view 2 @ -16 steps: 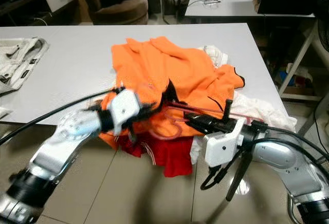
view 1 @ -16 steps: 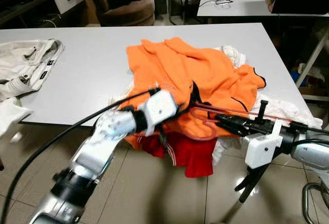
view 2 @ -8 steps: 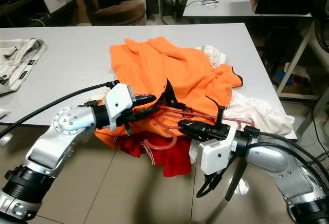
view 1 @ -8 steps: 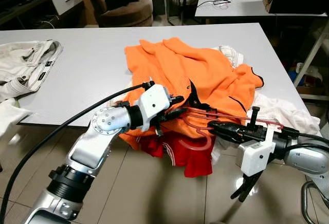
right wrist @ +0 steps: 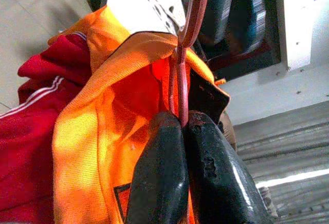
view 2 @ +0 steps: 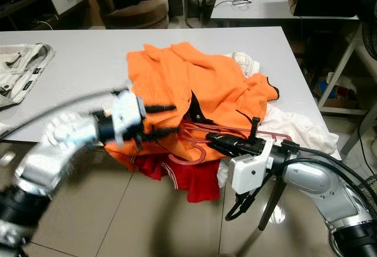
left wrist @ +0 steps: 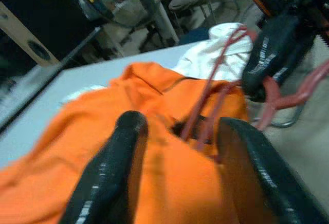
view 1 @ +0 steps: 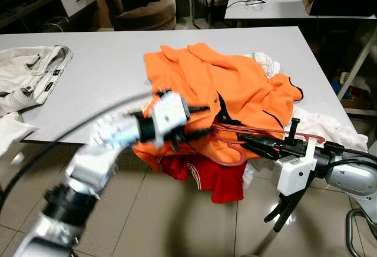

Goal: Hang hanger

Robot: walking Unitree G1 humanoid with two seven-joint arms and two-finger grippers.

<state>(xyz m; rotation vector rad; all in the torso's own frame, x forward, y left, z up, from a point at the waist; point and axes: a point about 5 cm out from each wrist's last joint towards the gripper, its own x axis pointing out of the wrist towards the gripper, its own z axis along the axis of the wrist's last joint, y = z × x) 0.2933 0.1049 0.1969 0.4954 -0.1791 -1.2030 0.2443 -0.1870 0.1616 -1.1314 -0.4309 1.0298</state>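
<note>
An orange shirt [view 1: 235, 92] lies crumpled on the white table [view 1: 106, 80], spilling over its front edge. A thin red hanger [view 1: 277, 132] runs into the shirt's black-trimmed collar, and its hook [view 1: 232, 157] curls down below the edge. My right gripper [view 1: 253, 142] is shut on the hanger's wire [right wrist: 181, 95], just outside the collar. My left gripper [view 1: 203, 120] is open at the shirt's front edge, left of the collar, with its arm blurred. Its two fingers [left wrist: 110, 178] stand wide apart over the orange cloth [left wrist: 103, 126], nothing pinched between them.
A red garment [view 1: 212, 177] hangs under the shirt off the table edge. White clothes [view 1: 321, 127] lie at the right corner and pale trousers [view 1: 29, 74] at the far left. A brown armchair [view 1: 138, 0] and a second table [view 1: 265, 6] stand behind. Tiled floor [view 1: 147, 221] lies below.
My left arm is now blurred in motion and its gripper has drawn slightly back to the left from the collar. The right gripper keeps its hold on the hanger, almost in place.
</note>
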